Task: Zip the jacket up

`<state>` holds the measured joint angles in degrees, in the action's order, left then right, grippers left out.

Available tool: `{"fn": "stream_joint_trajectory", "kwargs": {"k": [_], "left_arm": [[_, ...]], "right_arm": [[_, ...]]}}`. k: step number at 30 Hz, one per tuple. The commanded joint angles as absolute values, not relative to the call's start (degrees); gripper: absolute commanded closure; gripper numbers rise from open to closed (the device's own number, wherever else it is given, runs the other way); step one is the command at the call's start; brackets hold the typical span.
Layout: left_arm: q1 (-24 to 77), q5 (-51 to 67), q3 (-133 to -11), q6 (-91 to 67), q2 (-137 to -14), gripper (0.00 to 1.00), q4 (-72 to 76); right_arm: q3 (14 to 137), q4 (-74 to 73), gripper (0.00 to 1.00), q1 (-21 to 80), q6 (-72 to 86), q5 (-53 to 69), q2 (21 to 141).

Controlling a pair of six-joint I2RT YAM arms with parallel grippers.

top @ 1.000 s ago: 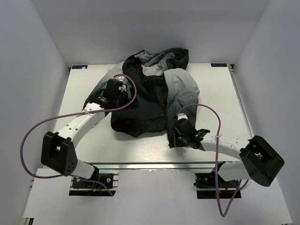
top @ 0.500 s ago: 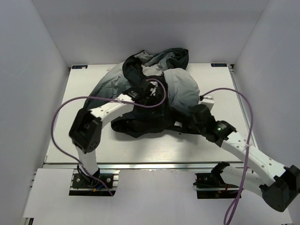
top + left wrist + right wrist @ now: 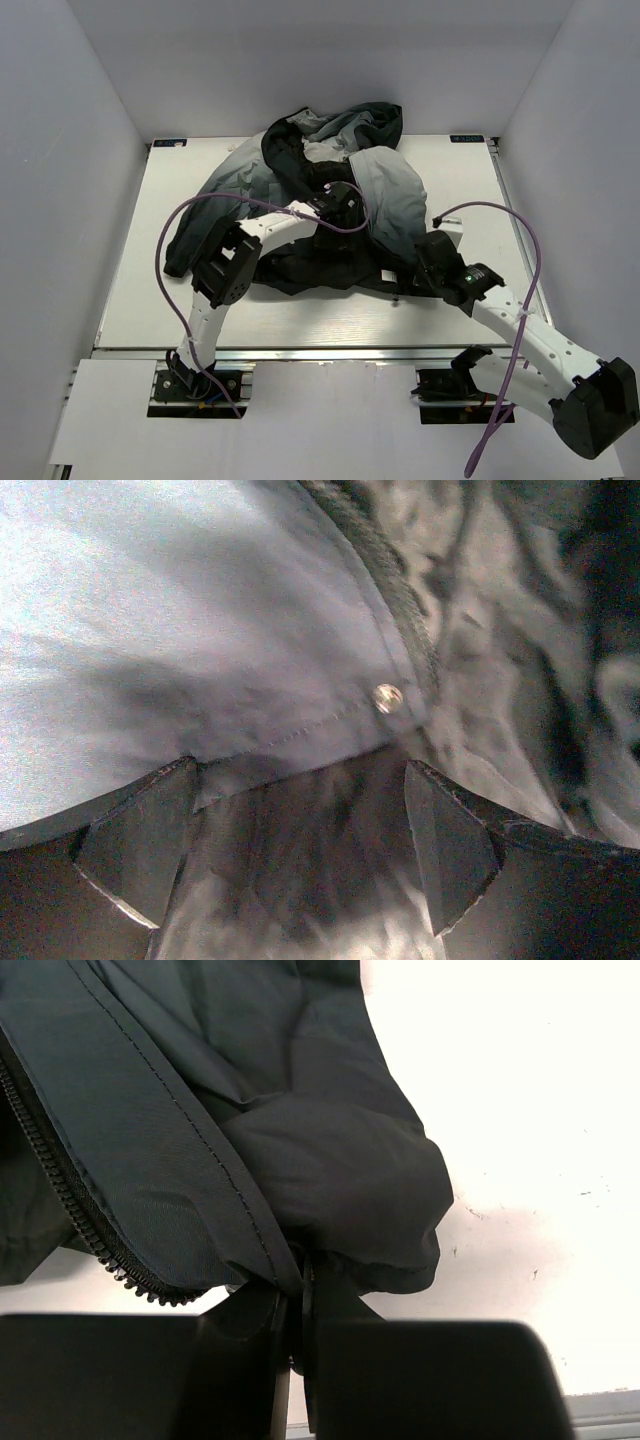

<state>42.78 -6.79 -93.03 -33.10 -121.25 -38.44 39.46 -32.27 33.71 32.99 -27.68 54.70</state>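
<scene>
The jacket (image 3: 390, 185) lies crumpled on the white table, light grey at the top, black at the hem. My left gripper (image 3: 345, 200) hovers over its middle, open; in the left wrist view its gripper (image 3: 300, 865) spans dark fabric below a grey panel (image 3: 150, 630) with a metal snap (image 3: 387, 697). My right gripper (image 3: 412, 270) is at the hem's right corner, shut on the black hem fabric (image 3: 330, 1160) beside the zipper teeth (image 3: 70, 1210); in its wrist view the gripper (image 3: 297, 1345) pinches the fold.
The white table (image 3: 500, 190) has raised side walls around it. A purple cable loops over each arm. The metal front rail (image 3: 330, 352) runs along the near edge.
My left arm swung right across the jacket from its left sleeve to its middle. My right arm swung out to the right and now holds the hem's right corner.
</scene>
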Motion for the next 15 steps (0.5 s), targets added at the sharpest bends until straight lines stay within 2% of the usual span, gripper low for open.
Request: {"fn": "stream_joint_trajectory", "kwargs": {"k": [1, 15], "left_arm": [[44.6, -12.1, -95.9, -35.6, -121.2, 0.05, -39.3], [46.1, -14.5, -100.1, -40.0, -126.8, 0.02, -38.4]], "right_arm": [[38.8, -29.8, 1.0, 33.0, 32.1, -27.2, 53.9], [35.9, -27.5, 1.0, 32.0, 30.6, -24.0, 54.2]]}}
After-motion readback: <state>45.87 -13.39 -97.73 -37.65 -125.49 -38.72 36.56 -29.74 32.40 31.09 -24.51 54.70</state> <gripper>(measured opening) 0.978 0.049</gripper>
